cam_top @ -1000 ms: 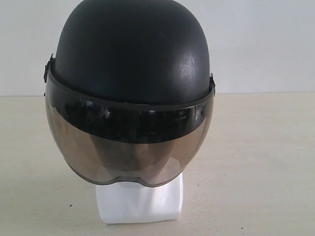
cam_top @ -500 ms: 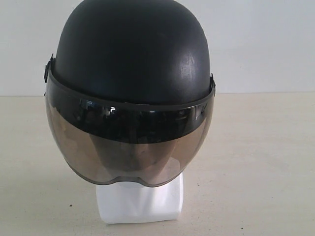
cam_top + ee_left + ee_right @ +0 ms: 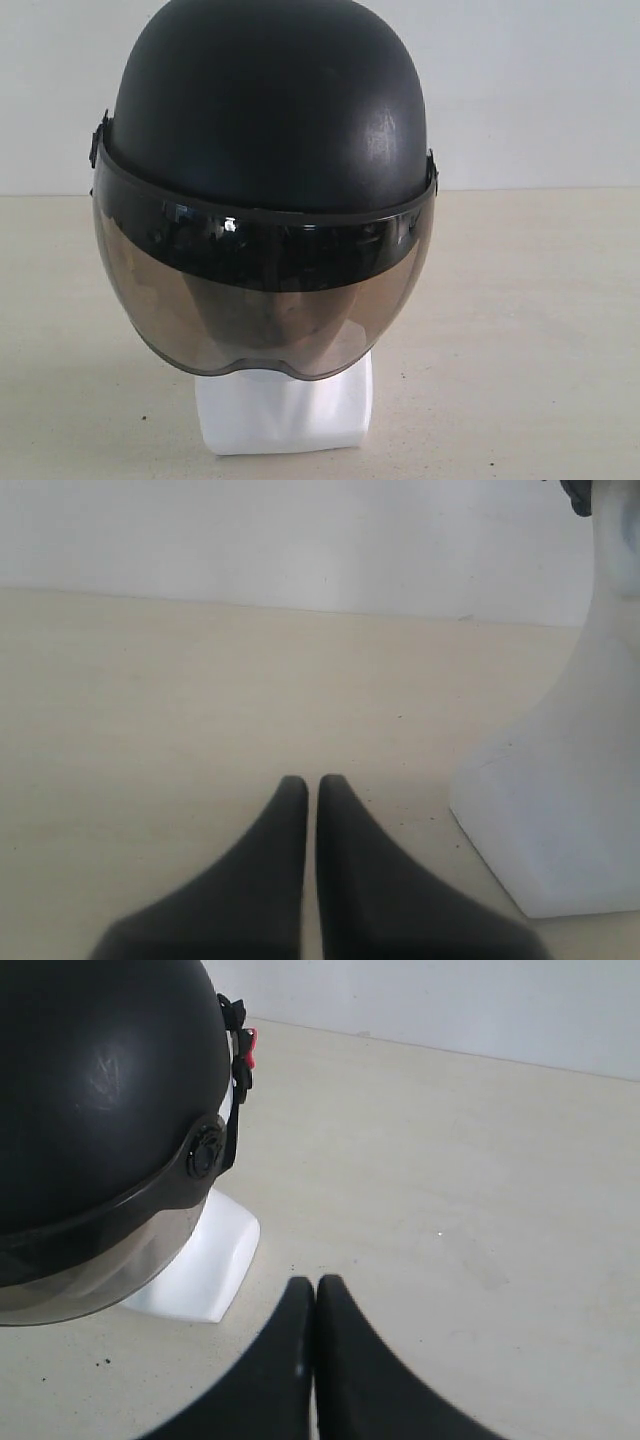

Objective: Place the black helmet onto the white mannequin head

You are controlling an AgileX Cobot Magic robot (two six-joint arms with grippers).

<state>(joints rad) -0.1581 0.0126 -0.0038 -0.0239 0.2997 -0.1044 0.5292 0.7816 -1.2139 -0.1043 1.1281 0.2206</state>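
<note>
black helmet (image 3: 265, 110) seated on white mannequin head (image 3: 285, 410)

In the exterior view the black helmet (image 3: 265, 110) hides nearly all of the white mannequin head (image 3: 285, 412). We see only its base at 6 o'clock below the shell, and a dim shape behind the tinted visor (image 3: 170, 290) that we cannot read as a face. The crown is cut off at 12 o'clock. In the left wrist view the head runs out of frame. The left gripper (image 3: 312, 780) and right gripper (image 3: 315, 1282) look blurred, their bodies cut off by the edge.
</note>
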